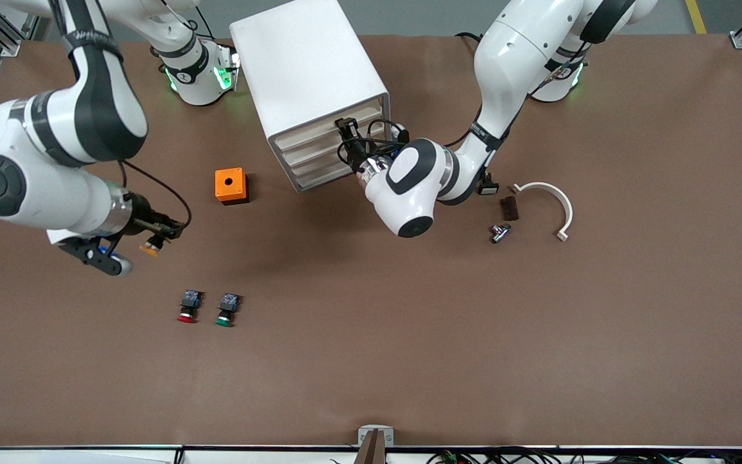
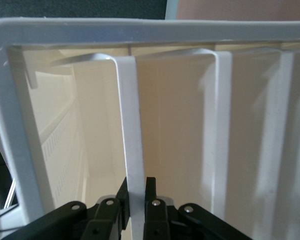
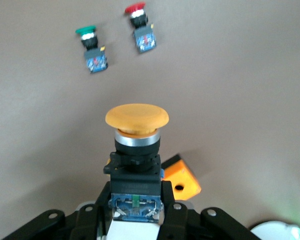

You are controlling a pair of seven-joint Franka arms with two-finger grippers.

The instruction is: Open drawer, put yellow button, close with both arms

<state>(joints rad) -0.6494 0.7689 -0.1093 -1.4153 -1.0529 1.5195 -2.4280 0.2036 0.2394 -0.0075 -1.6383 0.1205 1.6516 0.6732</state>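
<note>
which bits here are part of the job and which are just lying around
In the job:
- drawer, left claw shut on its front
- yellow button in the right claw

Lying about:
- red button
- green button
- orange box
- white curved piece

An orange box [image 1: 231,185] with a round hole sat on the brown table [image 1: 371,361]. Red-capped [image 1: 189,307] and green-capped [image 1: 227,310] buttons lay side by side. A white curved piece [image 1: 554,200] lay near what appeared to be small hardware [image 1: 500,232].

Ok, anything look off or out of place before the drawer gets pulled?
Nothing stands out. The left gripper is shut on the top drawer's front lip, the cabinet stands upright, and the right gripper holds the yellow button straight, cap outward, in the air.
</note>
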